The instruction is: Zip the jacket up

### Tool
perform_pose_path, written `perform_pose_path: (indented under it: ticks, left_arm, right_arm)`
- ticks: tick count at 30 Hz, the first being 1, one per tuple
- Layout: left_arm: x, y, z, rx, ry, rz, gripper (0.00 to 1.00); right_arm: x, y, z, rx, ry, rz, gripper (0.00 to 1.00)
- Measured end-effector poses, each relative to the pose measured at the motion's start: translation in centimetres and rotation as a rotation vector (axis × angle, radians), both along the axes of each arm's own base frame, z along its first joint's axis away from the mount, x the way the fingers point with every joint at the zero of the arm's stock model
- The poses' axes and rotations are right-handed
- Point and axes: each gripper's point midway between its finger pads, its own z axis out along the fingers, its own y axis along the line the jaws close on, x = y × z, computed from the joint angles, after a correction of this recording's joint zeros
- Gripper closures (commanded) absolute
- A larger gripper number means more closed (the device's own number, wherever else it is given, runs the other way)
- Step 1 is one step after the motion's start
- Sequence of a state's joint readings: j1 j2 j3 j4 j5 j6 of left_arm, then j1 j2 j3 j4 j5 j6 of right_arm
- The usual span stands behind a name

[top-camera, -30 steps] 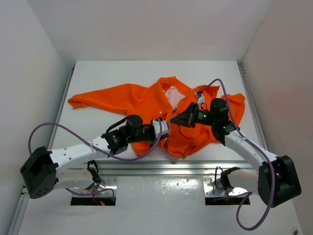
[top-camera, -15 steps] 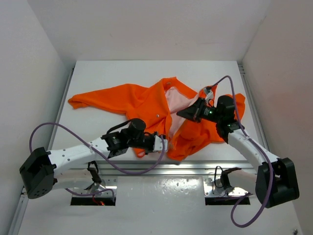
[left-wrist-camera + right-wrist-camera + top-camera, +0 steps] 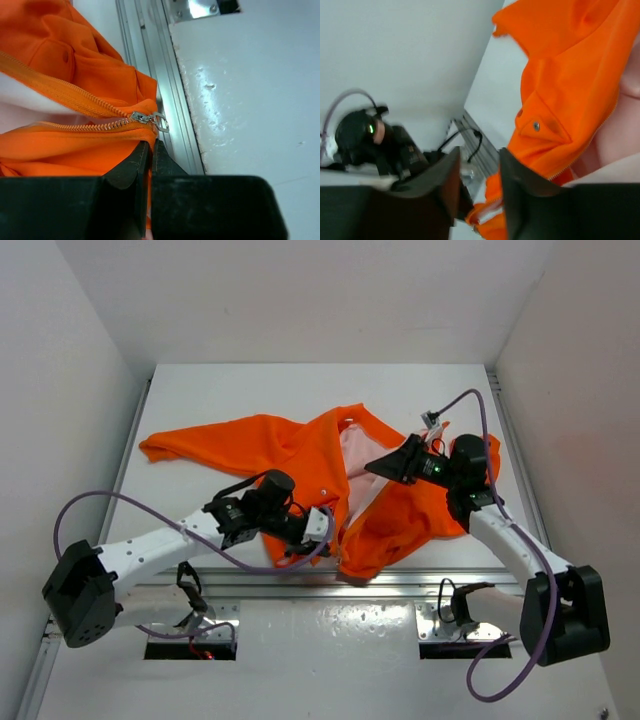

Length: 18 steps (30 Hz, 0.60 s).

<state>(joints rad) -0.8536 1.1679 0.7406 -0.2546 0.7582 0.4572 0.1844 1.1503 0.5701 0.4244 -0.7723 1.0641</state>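
The left gripper (image 3: 151,146) is clamping the jacket (image 3: 290,445) at its near hem, just below the zip slider (image 3: 143,118). The right gripper (image 3: 479,165) is hanging by the open front, fingers apart.

A: How's the light?
B: Bright, even, from overhead; I see soft shadows just beneath the jacket (image 3: 300,452).
A: My right wrist view smears left of the jacket; in my left wrist view, glare streaks the white panel (image 3: 240,100) right of it.
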Motion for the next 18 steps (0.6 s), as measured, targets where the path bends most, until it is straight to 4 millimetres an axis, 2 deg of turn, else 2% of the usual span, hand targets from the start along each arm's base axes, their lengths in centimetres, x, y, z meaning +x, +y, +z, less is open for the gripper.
perform_pose_path:
  ticks: [6,11,15,18]
  left_arm:
    - [1.4,-0.4,1.6,-0.016,0.185,0.006,1.0]
    - [2.7,-0.6,1.4,-0.001,0.456,0.039,1.0]
    - [4.5,-1.2,1.5,0.021,0.703,0.086,1.0]
    - [5.9,-1.6,1.8,0.035,0.832,0.126,1.0]
  right_arm:
    - [-3.5,0.0,-1.1,-0.164,-0.233,0.185,0.55]
    - [-6.3,-0.7,-1.7,-0.351,-0.595,0.252,0.42]
    - [-7.1,-1.0,-3.4,-0.46,-0.751,0.283,0.36]
    - [-7.5,-0.9,-4.5,-0.53,-0.859,0.31,0.28]
